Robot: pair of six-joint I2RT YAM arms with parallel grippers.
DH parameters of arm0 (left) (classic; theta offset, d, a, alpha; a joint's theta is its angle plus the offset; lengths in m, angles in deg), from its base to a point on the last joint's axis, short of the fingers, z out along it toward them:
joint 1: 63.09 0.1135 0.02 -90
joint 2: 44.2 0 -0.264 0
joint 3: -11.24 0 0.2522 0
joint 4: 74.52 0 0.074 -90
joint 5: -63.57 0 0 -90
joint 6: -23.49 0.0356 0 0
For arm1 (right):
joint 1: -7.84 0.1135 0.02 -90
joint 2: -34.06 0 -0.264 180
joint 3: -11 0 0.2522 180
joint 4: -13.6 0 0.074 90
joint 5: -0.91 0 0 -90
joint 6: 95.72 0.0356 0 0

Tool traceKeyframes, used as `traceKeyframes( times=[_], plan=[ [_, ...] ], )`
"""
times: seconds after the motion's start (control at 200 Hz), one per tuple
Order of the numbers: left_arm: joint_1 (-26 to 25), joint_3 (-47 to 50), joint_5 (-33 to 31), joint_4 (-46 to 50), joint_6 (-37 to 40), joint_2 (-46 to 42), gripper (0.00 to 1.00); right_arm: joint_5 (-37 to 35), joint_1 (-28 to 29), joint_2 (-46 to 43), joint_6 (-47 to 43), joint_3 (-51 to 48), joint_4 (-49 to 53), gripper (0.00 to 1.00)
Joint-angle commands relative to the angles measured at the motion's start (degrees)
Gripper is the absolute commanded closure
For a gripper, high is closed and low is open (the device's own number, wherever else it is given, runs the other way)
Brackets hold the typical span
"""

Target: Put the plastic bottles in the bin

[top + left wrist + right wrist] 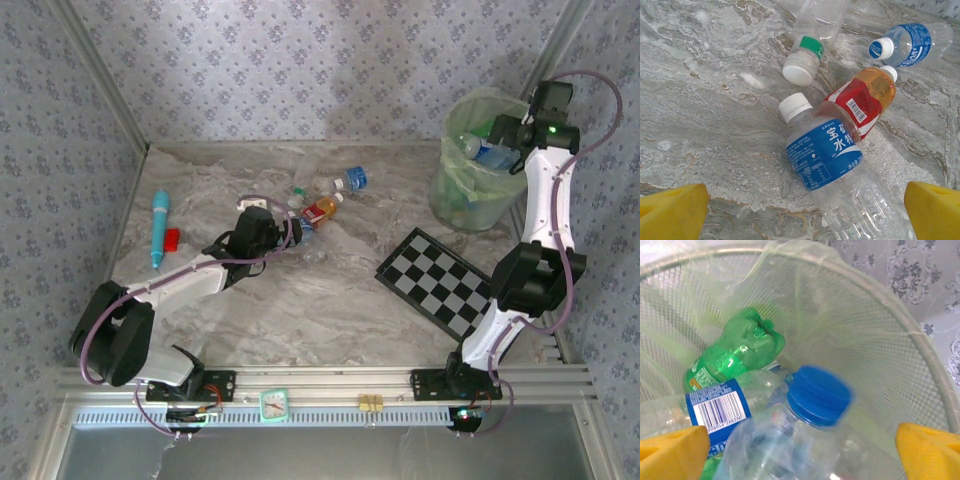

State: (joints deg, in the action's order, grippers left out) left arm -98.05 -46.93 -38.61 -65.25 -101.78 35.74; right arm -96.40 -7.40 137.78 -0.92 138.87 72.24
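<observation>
My left gripper (268, 226) (805, 215) hangs open low over the marble tabletop, its yellow fingertips (675, 212) standing on either side of a clear bottle with a blue label and white cap (822, 152) (305, 236). A red-orange labelled bottle (862, 100) (320, 209) lies against it. A clear bottle with a green band (812, 40) and a blue-labelled bottle (905, 44) (352, 180) lie beyond. My right gripper (497, 137) (802, 455) is open over the pale-green bin (450, 120) (880, 340). A blurred blue-capped clear bottle (815, 410) is between its fingers, above a green bottle (735, 357).
A turquoise pen-like tube (160, 228) and a small red object (172, 238) lie at the left. A checkerboard (440, 282) lies in front of the bin. A small clock (274, 403) sits on the front rail. Patterned walls enclose the table.
</observation>
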Motion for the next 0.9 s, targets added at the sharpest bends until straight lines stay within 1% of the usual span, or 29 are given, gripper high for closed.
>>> traceKeyframes(
  times=[0.0,0.1,0.22,0.32,0.445,0.495,0.595,0.695,0.755,0.9],
  plan=[
    [0.18,-2.0,1.02,-0.25,-0.42,0.13,0.0,-2.84,0.29,-0.85,0.53,3.34,-0.02,0.0],
    [0.18,-1.75,0.83,-0.41,-0.64,0.07,0.0,-3.56,0.85,-3.04,0.28,3.63,-1.51,0.0],
    [0.18,-1.64,0.94,-0.74,-1.09,0.51,0.0,-5.41,2.94,-6.35,-1.45,2.09,-4.0,0.0],
    [0.22,-1.74,1.62,-0.96,-1.1,0.95,0.0,-6.4,5.45,-9.9,-2.97,-0.94,-6.43,0.0],
    [0.16,-2.0,2.44,-0.79,-1.62,1.54,0.0,-4.5,8.4,-14.9,-2.66,-6.23,-9.99,0.0],
    [0.16,-1.98,2.91,-0.74,-2.27,1.9,0.0,-2.63,9.59,-17.09,-1.73,-9.14,-12.3,0.0],
    [-0.38,-2.14,3.69,-0.78,-4.19,2.96,0.0,3.94,11.7,-21.23,1.93,-15.73,-16.63,0.0],
    [-1.87,-3.17,3.76,-0.18,-5.37,4.79,0.01,9.98,14.7,-25.15,5.88,-25.94,-23.57,0.0],
    [-2.79,-4.45,3.04,1.19,-6.14,6.06,0.01,11.06,17.41,-27.16,7.31,-31.53,-27.44,0.0],
    [-4.88,-7.48,2.12,4.1,-7.24,8.99,0.01,10.66,24.7,-30.09,9.67,-41.95,-33.98,0.0]
  ],
)
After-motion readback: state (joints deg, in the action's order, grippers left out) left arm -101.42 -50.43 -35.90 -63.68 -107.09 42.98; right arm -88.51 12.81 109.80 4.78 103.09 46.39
